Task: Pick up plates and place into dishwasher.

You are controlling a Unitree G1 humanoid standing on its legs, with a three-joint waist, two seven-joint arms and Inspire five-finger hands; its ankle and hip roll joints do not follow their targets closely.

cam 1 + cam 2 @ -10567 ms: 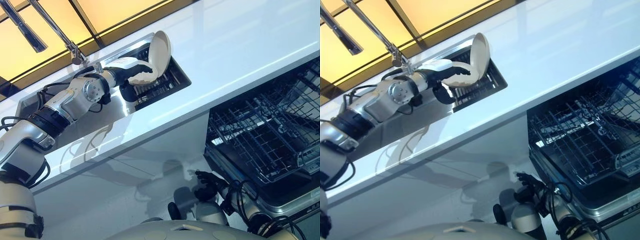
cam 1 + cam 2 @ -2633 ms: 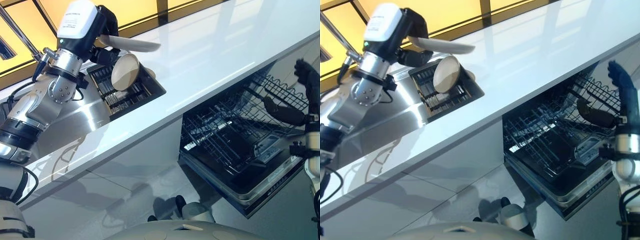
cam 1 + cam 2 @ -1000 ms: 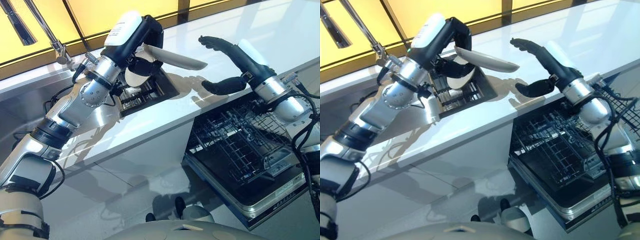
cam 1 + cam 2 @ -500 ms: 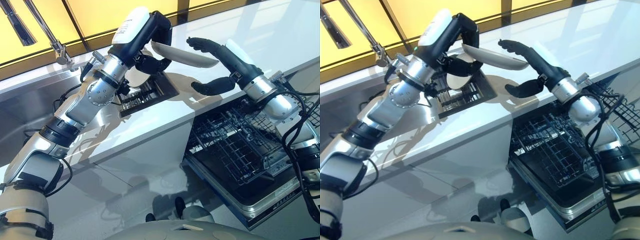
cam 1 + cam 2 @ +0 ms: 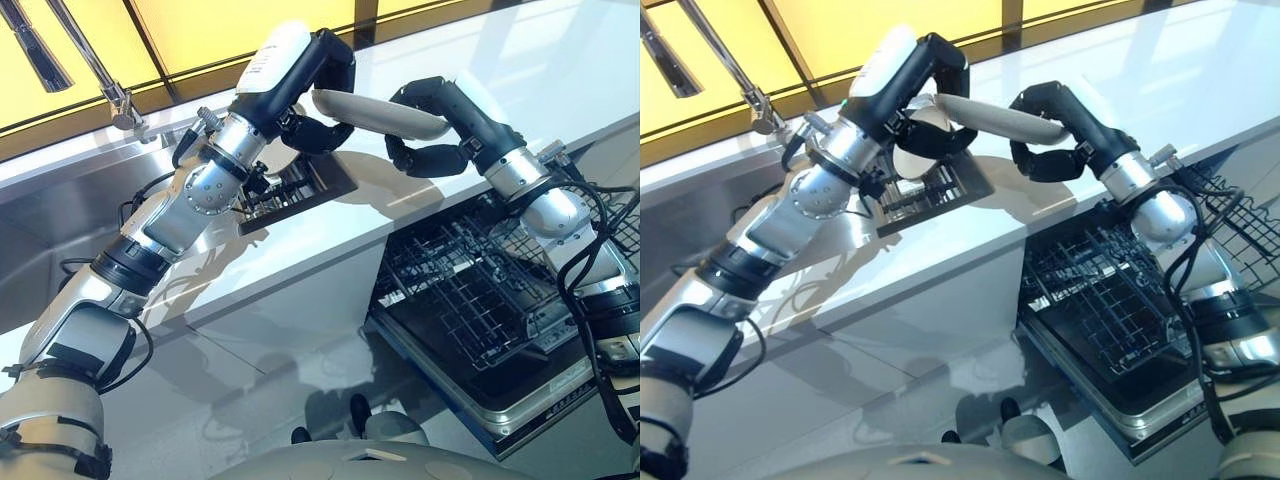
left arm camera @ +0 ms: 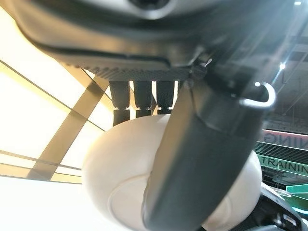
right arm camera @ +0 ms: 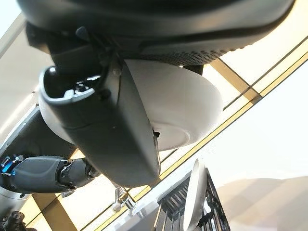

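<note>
Above the white countertop (image 5: pixel 470 60): round cream ceramic plate (image 5: pixel 378 112) held in the air between both hands, steeply tilted.

Left hand (image 5: pixel 312 128) has fingers and thumb curled round the plate's edge nearest the sink; its wrist view shows the thumb lying across the plate's underside (image 6: pixel 125 178), fingers on the far side. Right hand (image 5: pixel 432 150) grips the opposite edge, fingers hooked over the top, thumb curled beneath; in its wrist view the plate (image 7: pixel 183 106) sits between thumb and palm. A second cream plate (image 5: pixel 912 150) stands on edge in the black slotted dish rack (image 5: pixel 940 190) set in the steel sink (image 5: pixel 60 240). Below the counter, the dishwasher's dark wire rack (image 5: pixel 470 290) is pulled out, well apart from the held plate.
</note>
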